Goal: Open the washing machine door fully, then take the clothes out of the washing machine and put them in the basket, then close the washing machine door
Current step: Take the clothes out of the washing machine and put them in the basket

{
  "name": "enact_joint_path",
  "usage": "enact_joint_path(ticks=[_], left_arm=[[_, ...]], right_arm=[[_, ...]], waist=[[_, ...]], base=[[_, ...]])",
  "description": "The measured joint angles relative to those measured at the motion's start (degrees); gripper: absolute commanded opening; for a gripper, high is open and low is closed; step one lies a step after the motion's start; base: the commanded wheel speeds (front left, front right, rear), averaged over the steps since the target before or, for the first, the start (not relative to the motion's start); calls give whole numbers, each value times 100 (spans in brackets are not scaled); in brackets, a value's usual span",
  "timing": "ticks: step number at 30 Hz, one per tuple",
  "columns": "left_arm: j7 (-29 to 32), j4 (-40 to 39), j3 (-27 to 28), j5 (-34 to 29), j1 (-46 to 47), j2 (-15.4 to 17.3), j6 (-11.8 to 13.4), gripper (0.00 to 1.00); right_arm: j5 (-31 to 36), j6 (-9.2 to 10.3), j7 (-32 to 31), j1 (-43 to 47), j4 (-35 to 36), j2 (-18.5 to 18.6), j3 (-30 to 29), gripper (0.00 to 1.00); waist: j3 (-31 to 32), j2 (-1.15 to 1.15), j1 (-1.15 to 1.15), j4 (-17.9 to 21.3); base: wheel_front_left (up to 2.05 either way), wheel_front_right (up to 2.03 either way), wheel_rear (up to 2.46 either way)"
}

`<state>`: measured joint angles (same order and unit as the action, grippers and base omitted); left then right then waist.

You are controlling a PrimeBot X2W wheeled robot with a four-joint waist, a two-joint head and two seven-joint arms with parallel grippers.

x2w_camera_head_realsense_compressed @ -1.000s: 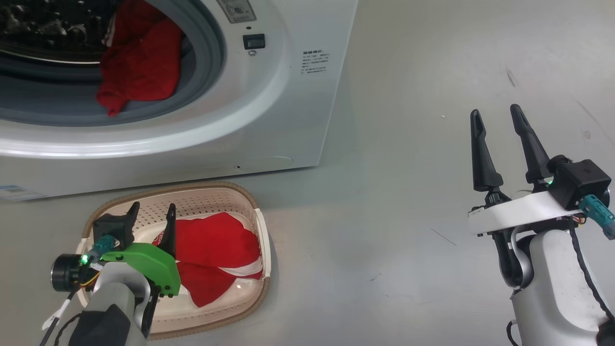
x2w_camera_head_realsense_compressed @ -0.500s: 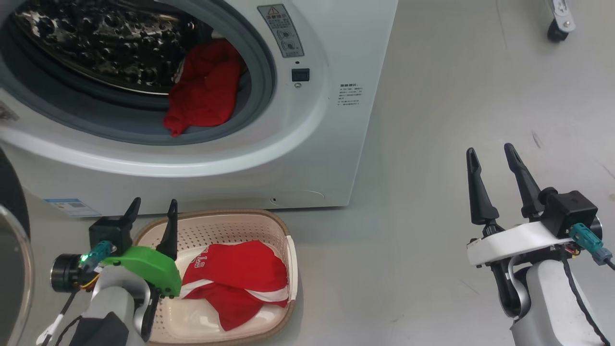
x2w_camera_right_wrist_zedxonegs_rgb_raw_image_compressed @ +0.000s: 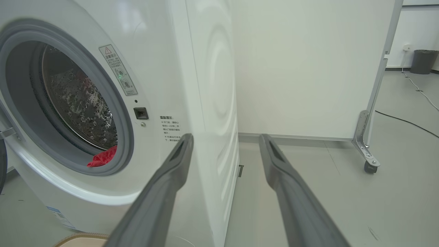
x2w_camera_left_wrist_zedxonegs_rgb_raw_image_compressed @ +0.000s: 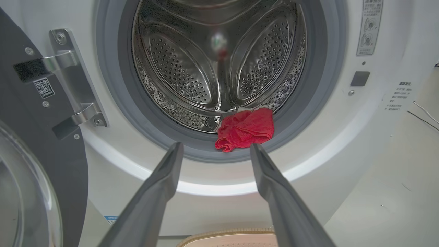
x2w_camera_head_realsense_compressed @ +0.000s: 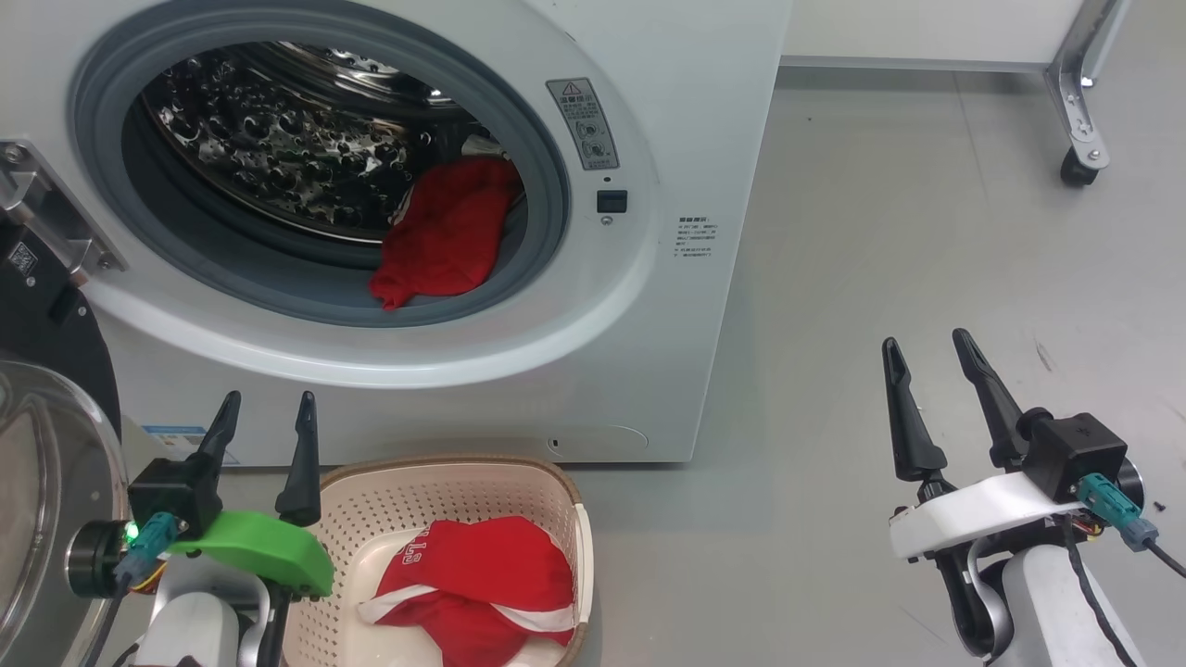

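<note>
The white washing machine (x2w_camera_head_realsense_compressed: 704,120) stands with its door (x2w_camera_head_realsense_compressed: 42,463) swung open at the left. One red jersey (x2w_camera_head_realsense_compressed: 445,232) lies at the lower right of the grey-ringed mouth, also seen as red clothes (x2w_camera_left_wrist_zedxonegs_rgb_raw_image_compressed: 245,128) and a red scrap (x2w_camera_right_wrist_zedxonegs_rgb_raw_image_compressed: 102,158). Another red jersey (x2w_camera_head_realsense_compressed: 482,579) lies in the cream basket (x2w_camera_head_realsense_compressed: 445,482) on the floor before the machine. My left gripper (x2w_camera_head_realsense_compressed: 264,417) is open and empty, just left of the basket's rim, its fingers (x2w_camera_left_wrist_zedxonegs_rgb_raw_image_compressed: 161,185) aimed at the drum. My right gripper (x2w_camera_head_realsense_compressed: 927,357) is open and empty over bare floor to the right.
A white partition on a castor (x2w_camera_head_realsense_compressed: 1075,171) stands behind the machine at the right. A grey bin (x2w_camera_right_wrist_zedxonegs_rgb_raw_image_compressed: 423,61) and a cable (x2w_camera_right_wrist_zedxonegs_rgb_raw_image_compressed: 404,121) lie far off. Grey floor (x2w_camera_head_realsense_compressed: 834,278) stretches right of the machine.
The head camera has tilted up, so the whole picture shifted down and the drum and open door came further into view. Both grippers stay open.
</note>
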<state>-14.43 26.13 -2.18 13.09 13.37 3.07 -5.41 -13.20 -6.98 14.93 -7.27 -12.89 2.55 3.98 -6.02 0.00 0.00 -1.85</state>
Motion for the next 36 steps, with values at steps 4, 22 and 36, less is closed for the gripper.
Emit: enact_joint_path(ticks=[4, 22, 36], left_arm=[[-1, -249, -2, -10, -179, -1, 0, 100], [-1, -838, -25, -57, -653, -7, 0, 100], [-1, -1046, -16, -58, -815, -18, 0, 100]], right_arm=[[-55, 2, 0, 35, 57, 0, 16, 100], [-91, 59, 0, 78, 160, 0, 57, 100], [-91, 60, 0, 78, 178, 0, 93, 100]], waist=[[48, 0, 0, 9], [-9, 0, 0, 88], [-42, 0, 0, 120]], base=[[0, 0, 0], [0, 0, 0], [0, 0, 0]])
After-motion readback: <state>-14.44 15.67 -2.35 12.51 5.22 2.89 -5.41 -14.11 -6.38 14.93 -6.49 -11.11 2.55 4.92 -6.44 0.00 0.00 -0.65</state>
